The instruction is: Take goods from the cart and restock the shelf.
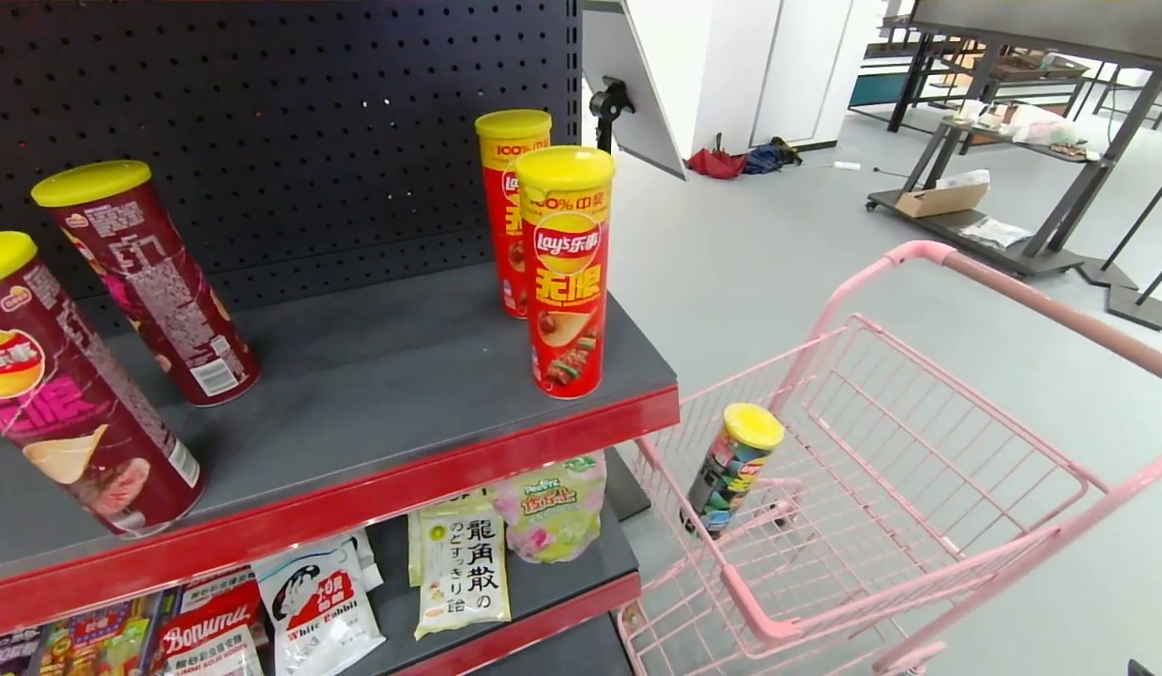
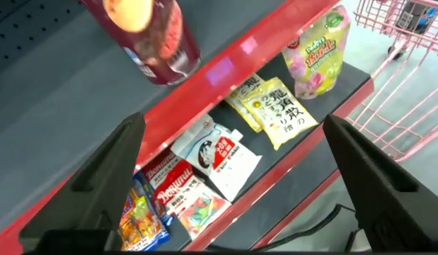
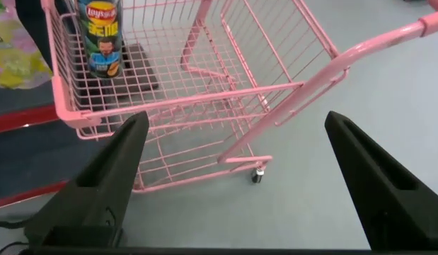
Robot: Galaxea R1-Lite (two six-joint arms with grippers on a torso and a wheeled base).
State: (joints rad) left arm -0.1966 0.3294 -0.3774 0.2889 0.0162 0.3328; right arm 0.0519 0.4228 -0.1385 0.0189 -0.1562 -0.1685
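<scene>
**Operator:** So where is the can from my right gripper?

**Guide:** Ahead of it and lower, off to its shelf-ward side. It stands on end, yellow lid up, in the corner of the cart nearest the shelf. Whether it leans on the wire I can't tell. Your right gripper hangs outside the cart, fingers spread wide, nothing between them.

**Operator:** How do I take it cleanly?

**Guide:** I'd come down over the rim rather than at the wire side. Centre the can between your fingers and take it around the body, below the lid. Match its angle first, or one finger will likely tip it against the wire. Squeeze gently, since a light tube like that probably dents.

**Operator:** And my left gripper?

**Guide:** Also spread wide and empty. The shelf's red edge and the snack bags on the lower deck lie beyond it. I'd leave it parked. For the drop, the bare deck beside the red cans looks like your best spot.
</scene>
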